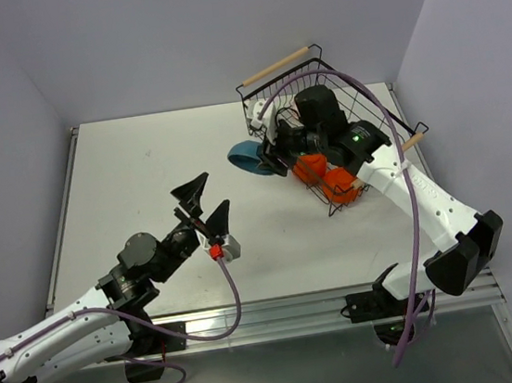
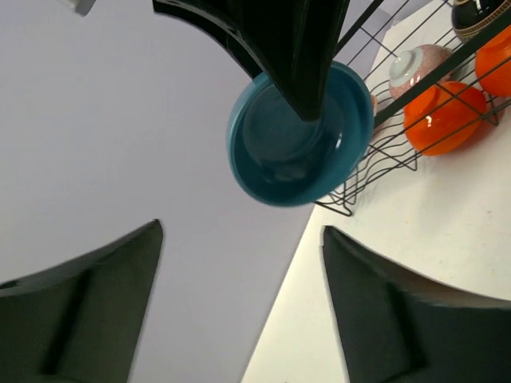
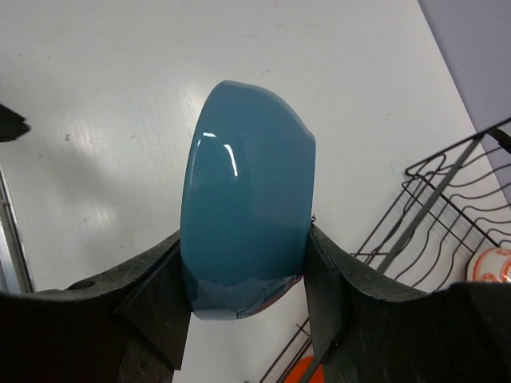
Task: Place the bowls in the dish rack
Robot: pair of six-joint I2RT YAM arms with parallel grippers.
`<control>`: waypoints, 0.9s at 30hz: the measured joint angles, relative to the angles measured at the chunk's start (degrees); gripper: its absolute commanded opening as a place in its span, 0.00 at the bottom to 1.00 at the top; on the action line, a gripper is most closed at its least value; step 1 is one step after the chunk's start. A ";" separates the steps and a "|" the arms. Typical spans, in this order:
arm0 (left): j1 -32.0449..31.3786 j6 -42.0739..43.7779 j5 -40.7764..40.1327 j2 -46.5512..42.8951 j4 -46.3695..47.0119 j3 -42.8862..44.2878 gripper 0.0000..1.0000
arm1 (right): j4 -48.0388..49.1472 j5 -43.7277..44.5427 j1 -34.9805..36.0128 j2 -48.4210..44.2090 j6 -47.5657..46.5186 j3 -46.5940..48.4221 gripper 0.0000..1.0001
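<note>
My right gripper [image 1: 266,157] is shut on the blue bowl [image 1: 245,158], holding it on edge just left of the dish rack [image 1: 372,107], above the table. In the right wrist view the bowl [image 3: 247,199] is pinched between both fingers [image 3: 335,279], with the rack's wire edge [image 3: 447,183] to the right. Two plain orange bowls [image 1: 309,168] [image 1: 341,184] lie in the rack. The left wrist view shows the blue bowl [image 2: 299,140], an orange bowl [image 2: 443,116], a patterned bowl [image 2: 415,68] and a dark bowl [image 2: 479,16] in the rack. My left gripper [image 1: 204,202] is open and empty over mid-table.
The rack has wooden rod handles at the back [image 1: 276,66] and the right [image 1: 411,141]. The right arm and its purple cable [image 1: 387,119] hang over the rack. Grey walls stand close on three sides. A metal rail [image 1: 280,308] runs along the table's near edge.
</note>
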 measured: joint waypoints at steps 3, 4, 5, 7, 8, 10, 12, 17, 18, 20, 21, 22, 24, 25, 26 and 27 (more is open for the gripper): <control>-0.04 -2.03 0.11 0.00 -1.95 1.46 0.97 | 0.48 -0.39 -2.40 0.00 0.02 0.00 0.00; -0.04 -2.99 0.35 0.00 -2.89 2.14 0.99 | 0.70 -0.59 -3.17 0.00 0.00 0.00 0.00; -0.04 -3.85 0.44 0.02 -3.54 2.67 1.00 | 1.01 -0.79 -4.11 0.00 0.00 0.00 0.00; -0.07 -5.73 0.39 0.28 -4.48 3.67 0.99 | 1.73 -1.11 -5.75 0.00 -0.02 0.00 0.00; -0.07 -6.88 0.22 0.74 -5.03 4.44 1.00 | 2.19 -1.25 -6.62 0.00 -0.09 0.02 0.00; -0.09 -9.40 -0.52 2.01 -6.05 6.05 0.99 | 3.06 -1.62 -8.76 0.02 -0.46 0.11 0.00; -0.09 -12.46 -1.18 3.41 -7.17 7.74 1.00 | 3.80 -1.86 -11.41 0.07 -1.18 0.44 0.00; 0.28 -22.12 -3.52 6.40 -10.58 12.44 1.00 | 5.88 -1.81 -17.75 1.70 -4.15 2.38 0.00; 0.70 -24.57 -3.98 7.28 -11.61 13.90 0.99 | 6.36 -1.73 -18.88 2.40 -4.81 3.04 0.00; 2.60 -32.13 -4.52 10.34 -16.44 19.04 1.00 | 7.85 -1.68 -21.22 4.35 -6.47 4.22 0.00; 4.33 -36.50 -4.52 12.68 -19.10 22.49 0.99 | 8.70 -1.57 -22.16 5.29 -7.41 4.66 0.00; 6.54 -41.24 -4.11 15.28 -22.12 26.36 1.00 | 9.79 -1.49 -23.15 6.45 -8.59 4.98 0.00; 10.86 -49.70 -2.51 20.44 -27.15 33.03 0.99 | 11.50 -1.29 -24.68 8.81 -11.21 5.20 0.00; 13.05 -53.16 -1.27 22.53 -29.22 35.43 0.99 | 12.46 -1.22 -25.35 10.10 -12.66 5.20 0.00; 15.04 -56.63 -0.28 24.50 -31.01 37.31 1.00 | 13.16 -1.09 -25.90 11.21 -14.01 5.20 0.00; 17.27 -59.78 0.83 26.18 -32.89 38.53 0.99 | 13.86 -1.03 -26.38 12.41 -15.56 5.20 0.00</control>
